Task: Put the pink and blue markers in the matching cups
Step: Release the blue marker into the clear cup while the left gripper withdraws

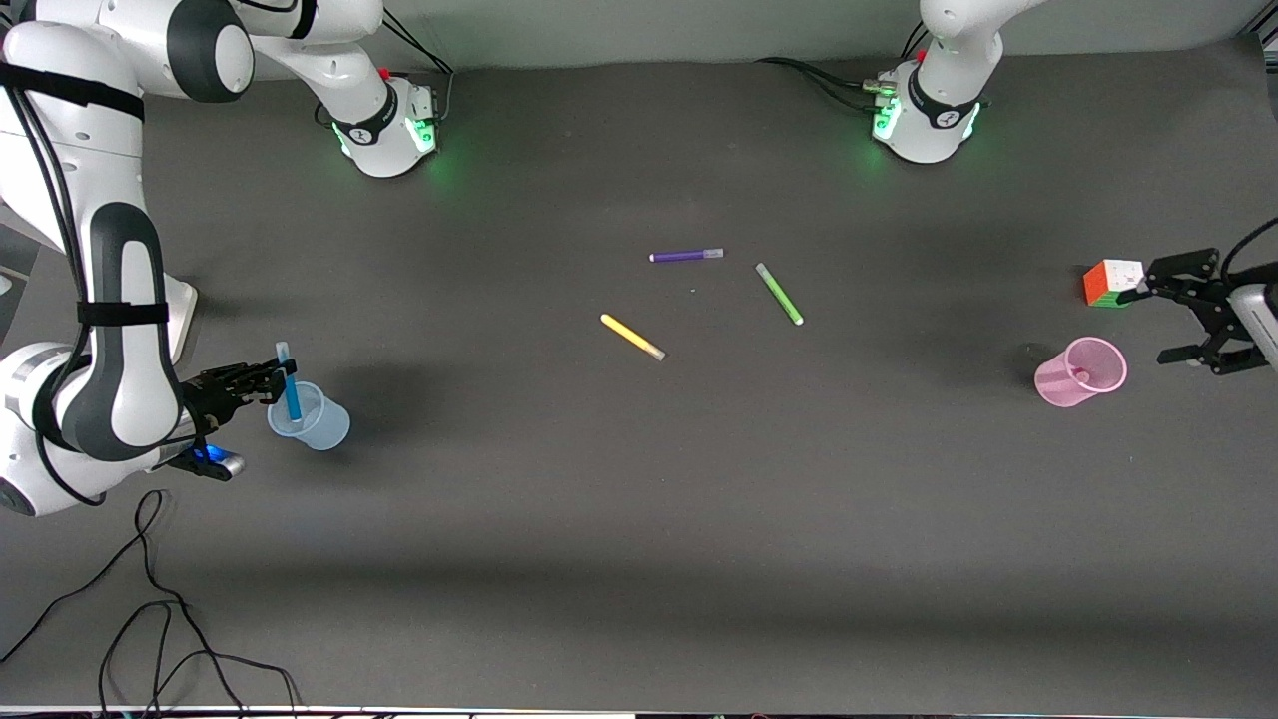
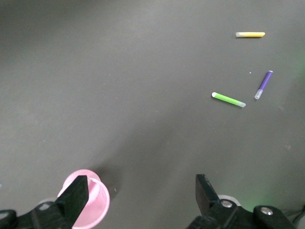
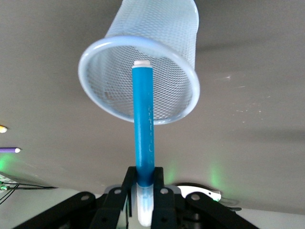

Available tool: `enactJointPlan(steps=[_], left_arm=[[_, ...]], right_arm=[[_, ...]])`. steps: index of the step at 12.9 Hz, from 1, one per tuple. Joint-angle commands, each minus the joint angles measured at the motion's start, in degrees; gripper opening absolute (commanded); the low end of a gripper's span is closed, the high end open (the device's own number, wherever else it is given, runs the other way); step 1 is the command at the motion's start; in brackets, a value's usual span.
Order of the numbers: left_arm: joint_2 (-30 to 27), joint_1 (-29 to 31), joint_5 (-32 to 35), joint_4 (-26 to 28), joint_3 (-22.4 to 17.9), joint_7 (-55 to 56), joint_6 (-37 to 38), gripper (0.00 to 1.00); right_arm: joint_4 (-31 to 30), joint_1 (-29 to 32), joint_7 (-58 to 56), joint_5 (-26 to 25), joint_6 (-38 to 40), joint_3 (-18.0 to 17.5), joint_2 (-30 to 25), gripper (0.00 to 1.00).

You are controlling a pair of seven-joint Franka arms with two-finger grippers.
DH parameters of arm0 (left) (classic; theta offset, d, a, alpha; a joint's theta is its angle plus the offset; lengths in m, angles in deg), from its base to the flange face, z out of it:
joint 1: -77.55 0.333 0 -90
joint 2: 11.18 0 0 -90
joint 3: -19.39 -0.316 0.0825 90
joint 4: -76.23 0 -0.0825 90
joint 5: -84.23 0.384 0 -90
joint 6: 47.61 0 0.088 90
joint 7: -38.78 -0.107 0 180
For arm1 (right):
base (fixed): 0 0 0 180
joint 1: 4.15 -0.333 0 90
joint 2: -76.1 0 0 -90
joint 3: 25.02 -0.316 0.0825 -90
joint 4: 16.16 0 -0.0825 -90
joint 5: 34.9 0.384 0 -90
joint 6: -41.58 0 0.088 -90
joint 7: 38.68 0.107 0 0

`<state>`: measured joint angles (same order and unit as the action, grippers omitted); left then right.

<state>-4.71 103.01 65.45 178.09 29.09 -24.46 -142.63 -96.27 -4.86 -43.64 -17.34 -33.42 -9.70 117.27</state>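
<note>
right gripper pinched on slim bright blue marker, held upright over pale blue translucent mesh cup at right arm's end. tip to be centred inside rim, lowered, then released. pink translucent cup: pink marker apparently lodged inside. left gripper beside it, jaws spread, nothing held.
</note>
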Motion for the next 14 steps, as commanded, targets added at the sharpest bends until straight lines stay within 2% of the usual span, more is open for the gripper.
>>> enactJointPlan(steps=[1,3,6,7,8,9,14], left_arm=[[-5.49,-5.67,5.05,0.97,-0.56,12.22,0.62,1.00],[-7.17,-10.41,9.97,-0.42,-0.38,19.09,0.53,1.00],[-6.74,-16.39,16.29,-6.04,-0.03,31.56,3.51,1.00],[-6.73,-18.32,18.32,-7.19,0.06,35.78,4.22,1.00],[-6.73,-20.08,19.64,-7.81,0.32,40.00,4.40,1.00],[-6.65,-21.15,19.74,-8.42,0.41,44.39,4.92,1.00],[-6.12,-26.33,21.93,-10.10,1.55,62.86,7.03,1.00]], right_arm=[[2.67,1.32,-1.71,1.42,1.88,-0.47,2.42,0.00],[2.67,1.32,-2.68,1.42,1.88,-0.47,2.86,0.00],[3.90,1.32,-2.60,1.42,1.88,-0.47,3.47,0.00],[3.99,1.15,-2.42,1.34,1.88,-0.47,3.47,0.25],[3.99,1.15,-2.51,1.34,1.88,-0.47,3.47,0.73],[4.17,1.15,-2.51,1.34,1.88,-0.47,3.47,1.00],[5.30,0.27,-2.07,0.55,1.88,-0.47,1.02,1.00]])
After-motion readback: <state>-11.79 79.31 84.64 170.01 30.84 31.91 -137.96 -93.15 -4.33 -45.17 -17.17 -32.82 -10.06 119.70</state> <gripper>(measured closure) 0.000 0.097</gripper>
